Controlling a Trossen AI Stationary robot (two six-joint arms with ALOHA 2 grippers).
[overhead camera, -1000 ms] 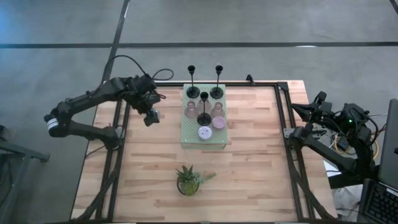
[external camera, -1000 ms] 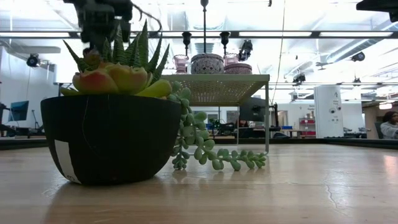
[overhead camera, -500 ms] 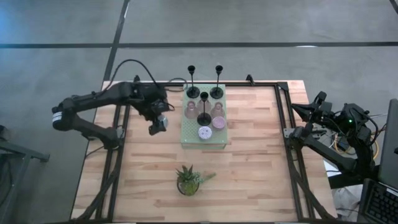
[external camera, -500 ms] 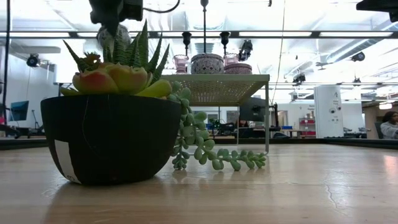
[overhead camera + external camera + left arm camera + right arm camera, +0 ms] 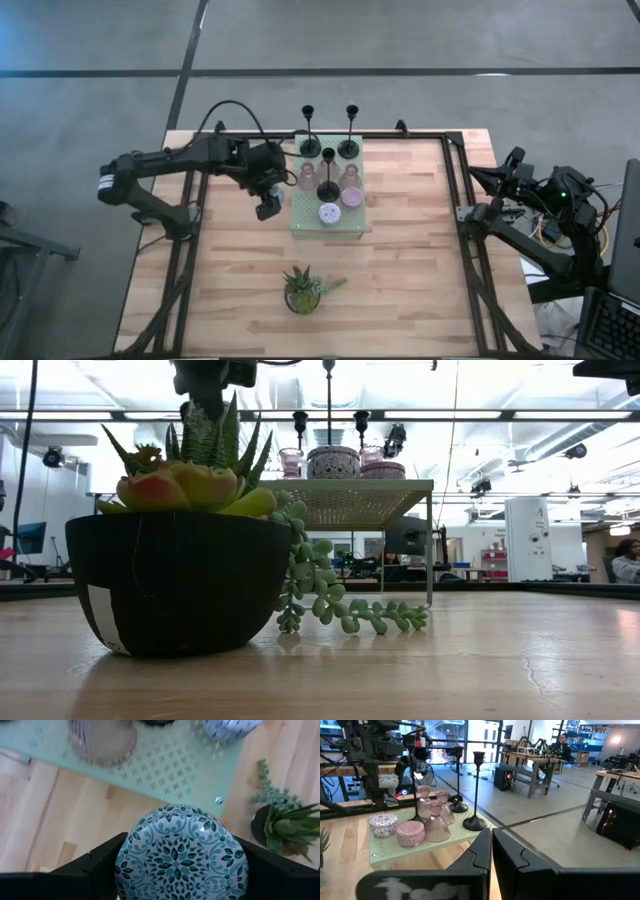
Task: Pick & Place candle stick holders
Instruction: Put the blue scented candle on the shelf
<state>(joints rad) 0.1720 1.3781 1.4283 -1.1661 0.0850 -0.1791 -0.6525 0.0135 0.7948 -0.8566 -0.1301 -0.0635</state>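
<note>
Gripping a squat round blue-and-white patterned candle cup [image 5: 182,851] between its spread fingers, the left hand [image 5: 267,203] is hovering above the wooden worktop [image 5: 400,270], just beside the pale green perforated stand's [image 5: 325,228] left edge. Three tall black candlesticks [image 5: 328,172] are standing upright on that stand, long axes vertical, among pink ribbed cups [image 5: 436,822]. The right hand [image 5: 490,851], fingers pressed together, is waiting at the worktop's right edge.

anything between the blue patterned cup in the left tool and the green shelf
Nothing visible does. The left tool holds the blue patterned cup just beside the green shelf; the shelf's near edge has bare space, other holders standing farther in.
</note>
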